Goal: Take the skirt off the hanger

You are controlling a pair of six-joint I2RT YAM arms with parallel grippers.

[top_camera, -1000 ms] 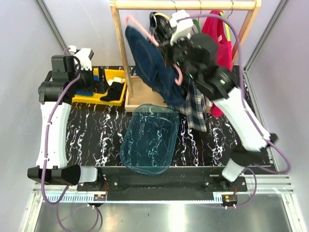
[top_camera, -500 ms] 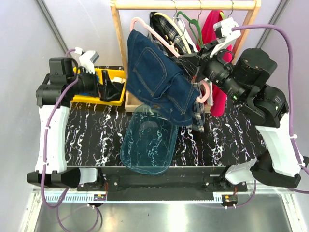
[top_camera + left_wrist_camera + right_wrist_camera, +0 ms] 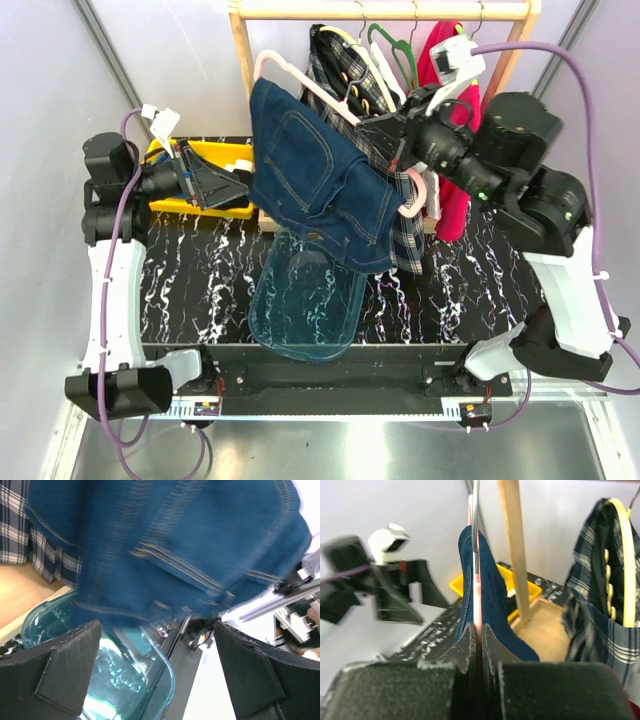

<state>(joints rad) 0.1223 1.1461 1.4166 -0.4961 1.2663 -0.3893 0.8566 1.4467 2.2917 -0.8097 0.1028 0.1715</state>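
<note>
A dark blue denim skirt (image 3: 320, 190) hangs on a pink hanger (image 3: 300, 75), held in the air in front of the rack and above the blue tub. My right gripper (image 3: 392, 138) is shut on the hanger; in the right wrist view its jaws (image 3: 479, 630) pinch the pink bar (image 3: 476, 580), with the skirt (image 3: 492, 600) draped on both sides. At the left, over the yellow bin, my left gripper (image 3: 238, 185) is open and points at the skirt's left edge. In the left wrist view the skirt (image 3: 175, 545) fills the upper frame, and nothing is between the fingers of the left gripper (image 3: 156, 630).
A wooden clothes rack (image 3: 380, 10) at the back carries a plaid garment (image 3: 345, 60), a green hanger and a red garment (image 3: 455, 130). A clear blue tub (image 3: 305, 300) stands on the black marbled table. The yellow bin (image 3: 225, 160) lies at the back left.
My right arm has swung the hanger and skirt out from the rack, to the right and forward. My left arm has turned its open gripper to the right, toward the skirt.
</note>
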